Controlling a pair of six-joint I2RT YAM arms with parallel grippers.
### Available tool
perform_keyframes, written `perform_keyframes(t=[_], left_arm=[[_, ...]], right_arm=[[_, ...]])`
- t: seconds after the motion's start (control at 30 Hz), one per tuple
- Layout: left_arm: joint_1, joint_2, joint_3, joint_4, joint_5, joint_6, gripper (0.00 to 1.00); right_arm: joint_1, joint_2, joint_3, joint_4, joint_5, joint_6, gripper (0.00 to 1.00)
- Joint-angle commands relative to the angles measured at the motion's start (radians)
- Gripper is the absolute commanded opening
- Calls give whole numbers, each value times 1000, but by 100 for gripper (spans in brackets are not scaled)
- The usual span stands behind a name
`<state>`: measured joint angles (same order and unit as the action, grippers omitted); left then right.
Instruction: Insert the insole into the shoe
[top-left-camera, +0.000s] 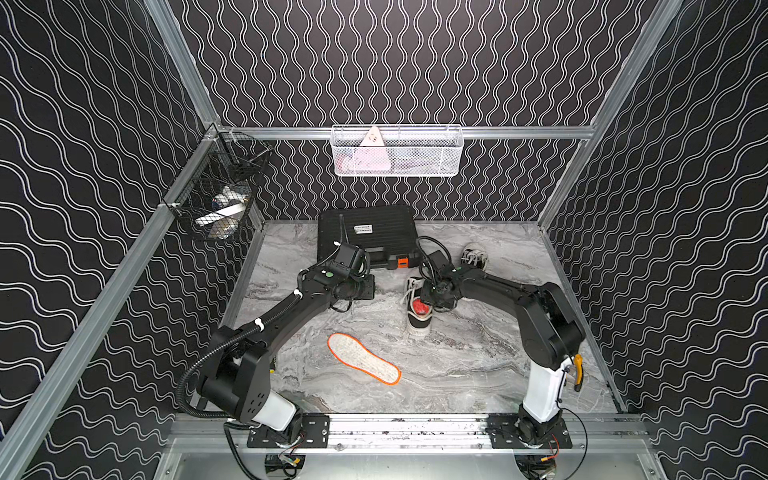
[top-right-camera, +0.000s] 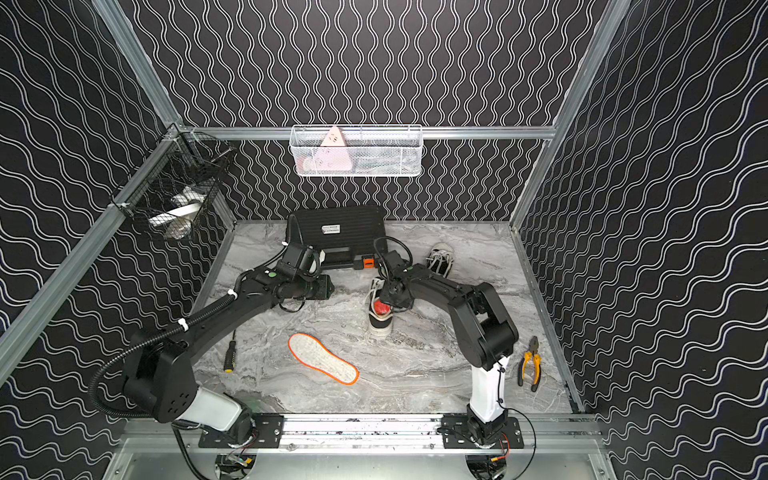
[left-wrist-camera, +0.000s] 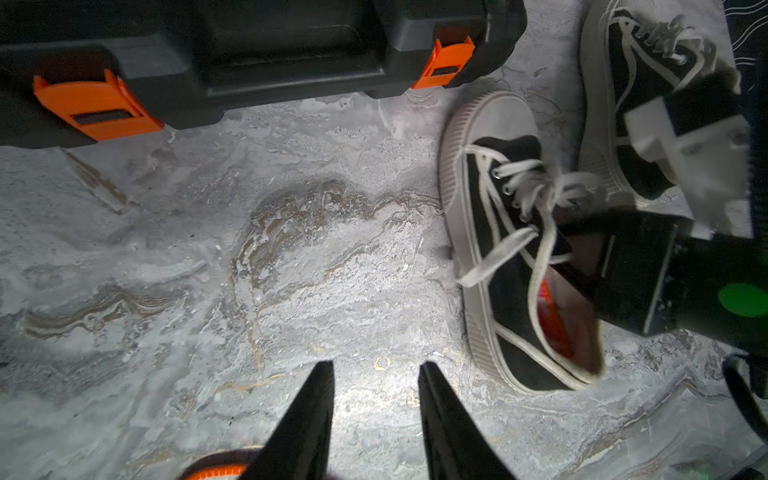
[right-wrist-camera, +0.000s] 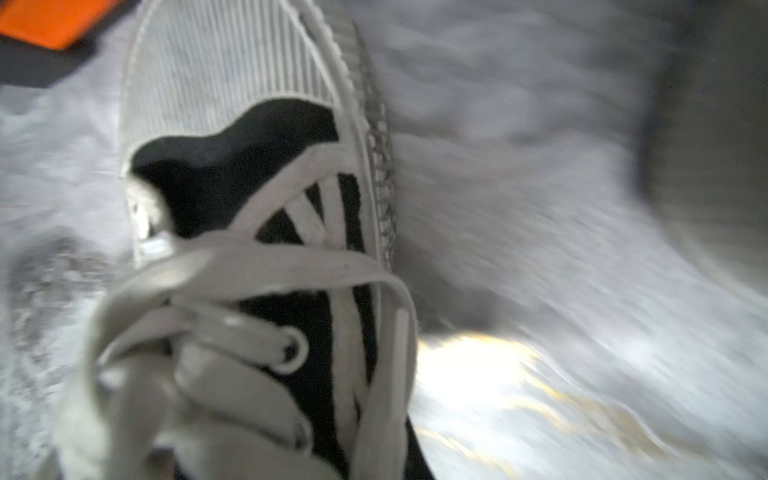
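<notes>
**Insole flat on the bench, right tool closed at the shoe**

A white fabric insole with an orange edge (top-left-camera: 363, 358) is seen lying flat on the grey marble-patterned bench (top-left-camera: 478, 374), toward the front and apart from everything else. Behind it, a black canvas shoe with white laces and a white rubber sole (top-left-camera: 417, 326) is stood with its toe turned toward a black plastic case with orange latches (top-left-camera: 365, 232). The right tool (top-left-camera: 430, 301) is positioned at the shoe's opening with its jaws closed; whether anything is pinched cannot be told. The left tool (left-wrist-camera: 376, 368) is held over bare bench beside the shoe, its jaws narrowly parted and empty. A second matching shoe (top-left-camera: 473, 257) is placed further back.
</notes>
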<state>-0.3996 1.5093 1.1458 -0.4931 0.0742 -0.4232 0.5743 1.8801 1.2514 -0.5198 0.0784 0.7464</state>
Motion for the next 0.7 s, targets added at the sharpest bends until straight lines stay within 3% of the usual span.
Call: perform_keyframes(t=[0.0, 0.13, 0.33, 0.43, 0.53, 0.67], left_arm=[[2, -2, 2, -5, -15, -19, 40], [1, 6, 21, -12, -14, -23, 40], [1, -12, 33, -30, -19, -19, 40], [1, -21, 22, -31, -21, -25, 40], [1, -33, 12, -31, -24, -33, 40], [2, -44, 15, -63, -50, -31, 40]], right_arm=[[1, -44, -76, -3, 70, 94, 14], [1, 11, -42, 7, 65, 51, 24], [2, -12, -62, 128, 9, -167, 13], [6, -11, -59, 133, -55, -167, 13], [17, 9, -46, 132, -100, -111, 22], [30, -41, 5, 64, -84, -84, 43]])
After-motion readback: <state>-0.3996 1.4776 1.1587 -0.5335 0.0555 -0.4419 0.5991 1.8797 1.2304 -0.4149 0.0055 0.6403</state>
